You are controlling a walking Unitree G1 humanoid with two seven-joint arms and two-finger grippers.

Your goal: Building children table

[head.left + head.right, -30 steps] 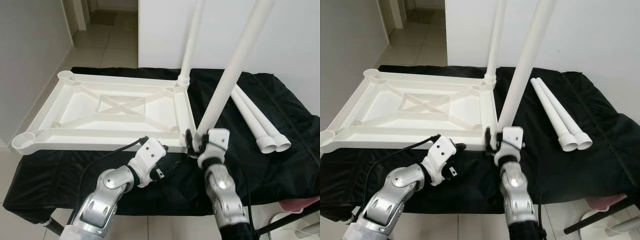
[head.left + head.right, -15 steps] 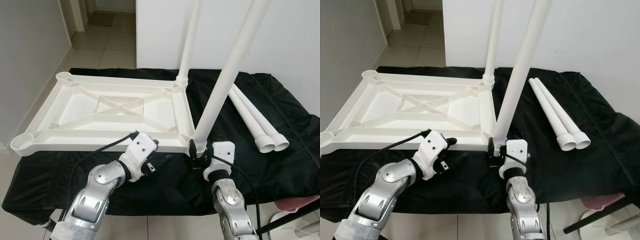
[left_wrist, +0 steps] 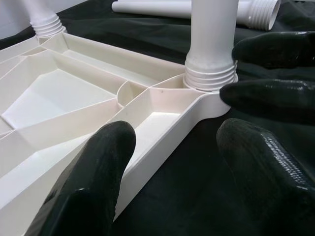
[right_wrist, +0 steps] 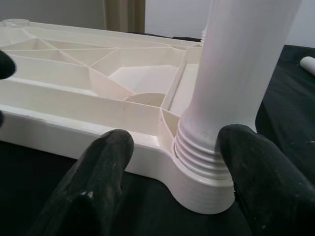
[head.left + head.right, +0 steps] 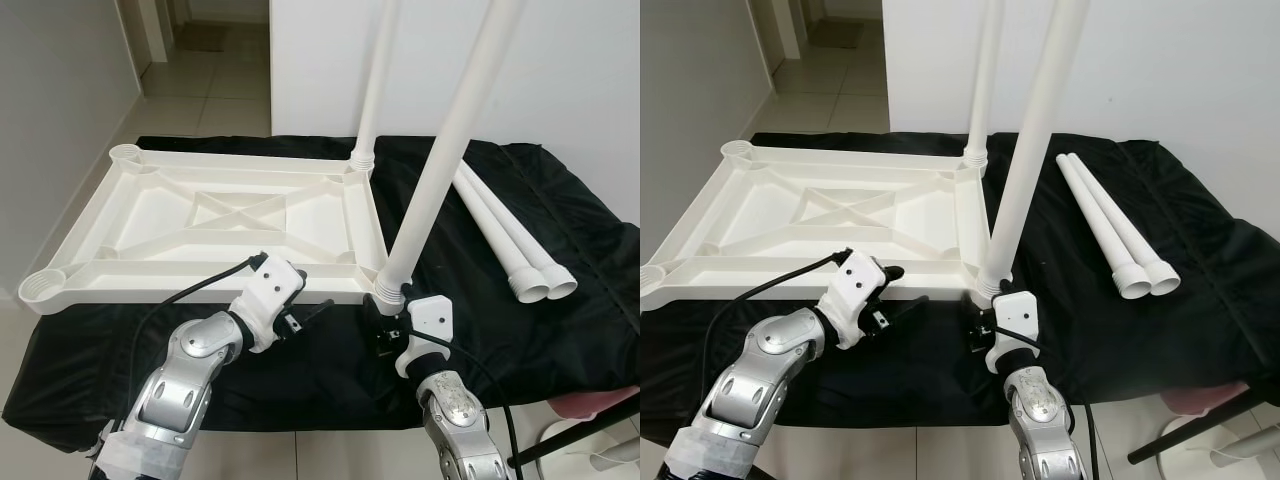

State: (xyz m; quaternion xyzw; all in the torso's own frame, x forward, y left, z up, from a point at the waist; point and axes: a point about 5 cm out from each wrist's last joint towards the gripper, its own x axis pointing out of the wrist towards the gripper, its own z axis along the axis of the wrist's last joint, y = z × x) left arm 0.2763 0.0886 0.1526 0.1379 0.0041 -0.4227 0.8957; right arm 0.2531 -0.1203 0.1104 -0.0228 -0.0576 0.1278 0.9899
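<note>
A white tabletop (image 5: 200, 288) lies upside down on a black cloth. One white leg (image 5: 375, 80) stands in its far right corner socket. Another leg (image 5: 440, 160) stands tilted in the near right corner socket (image 3: 210, 73). My right gripper (image 5: 383, 322) is open just in front of that socket. In the right wrist view its fingers (image 4: 256, 172) spread either side of the leg's threaded base (image 4: 202, 152) without closing on it. My left gripper (image 5: 312, 312) is open at the tabletop's near rim (image 3: 162, 142), left of the socket. Two loose legs (image 5: 505, 235) lie on the right.
The black cloth (image 5: 590, 260) covers the whole work surface and hangs over its near edge. A white wall (image 5: 580, 70) stands close behind. Tiled floor and a hallway (image 5: 200, 80) lie to the far left. A pink object (image 5: 610, 410) sits low at the right.
My right gripper has drawn back slightly toward me but is still at the near leg's base. The leg now stands in its socket. My left gripper has shifted a little along the tabletop's near rim.
</note>
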